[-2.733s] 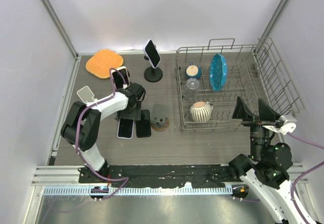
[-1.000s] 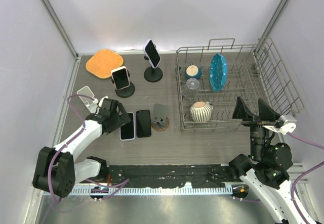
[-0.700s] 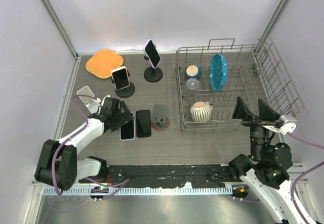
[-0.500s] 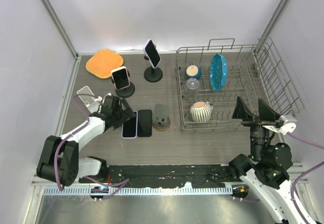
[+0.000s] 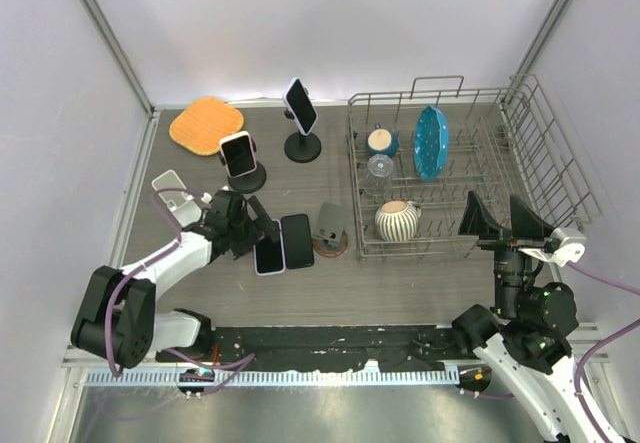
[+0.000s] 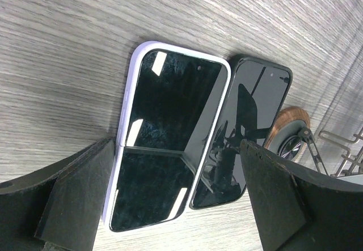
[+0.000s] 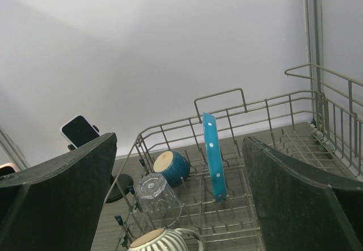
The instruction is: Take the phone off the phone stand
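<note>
Two phones stand on stands at the back left: a pink-cased phone (image 5: 237, 152) on a round black stand (image 5: 247, 179), and a pale lavender-cased phone (image 5: 300, 105) on a taller black stand (image 5: 303, 147). A lavender-cased phone (image 5: 268, 249) (image 6: 164, 143) and a black phone (image 5: 297, 241) (image 6: 247, 132) lie flat on the table. My left gripper (image 5: 254, 229) (image 6: 178, 203) is open and low over these two flat phones, holding nothing. My right gripper (image 5: 505, 221) (image 7: 178, 194) is open and empty, raised at the right.
An empty stand on a wooden base (image 5: 330, 231) (image 6: 289, 135) sits next to the flat black phone. A wire dish rack (image 5: 540, 153) holds a blue plate (image 5: 431, 141), bowl, glass and striped mug. An orange pad (image 5: 206, 125) and a small white object (image 5: 172, 187) lie at the left.
My left gripper has swung right over the flat phones. Both flat phones and the wooden-based stand have slid a little to the right. The right arm has not moved.
</note>
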Controlling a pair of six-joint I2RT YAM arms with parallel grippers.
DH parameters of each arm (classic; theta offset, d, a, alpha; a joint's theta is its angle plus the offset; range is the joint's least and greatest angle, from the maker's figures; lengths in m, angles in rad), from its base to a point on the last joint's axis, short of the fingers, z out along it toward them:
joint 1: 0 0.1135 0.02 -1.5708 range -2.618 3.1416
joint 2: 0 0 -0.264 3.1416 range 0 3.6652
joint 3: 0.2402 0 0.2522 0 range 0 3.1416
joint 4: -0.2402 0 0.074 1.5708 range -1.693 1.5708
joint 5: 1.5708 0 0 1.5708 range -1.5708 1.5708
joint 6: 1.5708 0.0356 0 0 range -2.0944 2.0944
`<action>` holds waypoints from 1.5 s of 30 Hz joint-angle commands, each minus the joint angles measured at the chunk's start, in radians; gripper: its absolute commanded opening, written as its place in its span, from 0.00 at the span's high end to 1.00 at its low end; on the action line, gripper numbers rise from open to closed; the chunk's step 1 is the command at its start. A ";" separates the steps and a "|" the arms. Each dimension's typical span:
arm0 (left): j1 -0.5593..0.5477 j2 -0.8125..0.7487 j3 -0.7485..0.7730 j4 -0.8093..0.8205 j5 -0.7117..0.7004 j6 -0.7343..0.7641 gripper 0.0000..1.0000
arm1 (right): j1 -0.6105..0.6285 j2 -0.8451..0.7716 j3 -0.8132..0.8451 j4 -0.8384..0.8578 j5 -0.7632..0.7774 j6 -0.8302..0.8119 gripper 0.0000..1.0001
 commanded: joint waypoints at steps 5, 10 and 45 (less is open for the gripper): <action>-0.013 -0.089 0.045 -0.092 -0.101 0.009 0.01 | 0.007 -0.007 0.028 0.022 -0.004 -0.009 0.02; -0.041 -0.230 0.131 -0.240 -0.280 0.094 0.00 | 0.007 -0.009 0.028 0.022 -0.008 -0.009 0.02; -0.234 0.109 0.708 -0.175 -1.031 0.445 0.00 | 0.007 -0.007 0.020 0.029 -0.011 -0.007 0.02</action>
